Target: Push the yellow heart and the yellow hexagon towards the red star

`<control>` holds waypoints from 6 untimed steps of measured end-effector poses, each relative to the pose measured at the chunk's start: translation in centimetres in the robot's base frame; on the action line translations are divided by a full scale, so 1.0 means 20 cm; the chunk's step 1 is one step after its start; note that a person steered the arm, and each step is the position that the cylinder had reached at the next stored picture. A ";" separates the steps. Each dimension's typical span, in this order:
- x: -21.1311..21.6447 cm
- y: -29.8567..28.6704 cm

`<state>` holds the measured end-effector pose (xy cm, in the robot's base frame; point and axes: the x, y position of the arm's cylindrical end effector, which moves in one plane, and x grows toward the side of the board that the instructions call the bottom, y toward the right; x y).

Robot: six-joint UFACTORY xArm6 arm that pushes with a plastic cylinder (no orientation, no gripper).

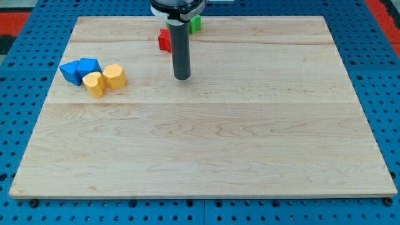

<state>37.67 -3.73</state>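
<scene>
No legible text, labels, brand marks, numbers or signs appear anywhere in the view. The wooden board [206,144], the coloured blocks and the rod carry no readable markings.

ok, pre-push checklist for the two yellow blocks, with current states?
1. My tip clear of all blocks: ok, it stands on bare board.
2. Yellow heart and yellow hexagon together: ok, side by side.
3. Tip behind the yellows for a push toward the red star: not ok, it is on their right.
4. Blue blocks out of the way: ok, they sit left of the yellows.
5. Red star fully visible: not ok, the rod partly covers it.
6. Green block touching the star: cannot tell.
</scene>
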 end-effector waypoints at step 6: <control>0.70 -0.12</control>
<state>51.59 -6.05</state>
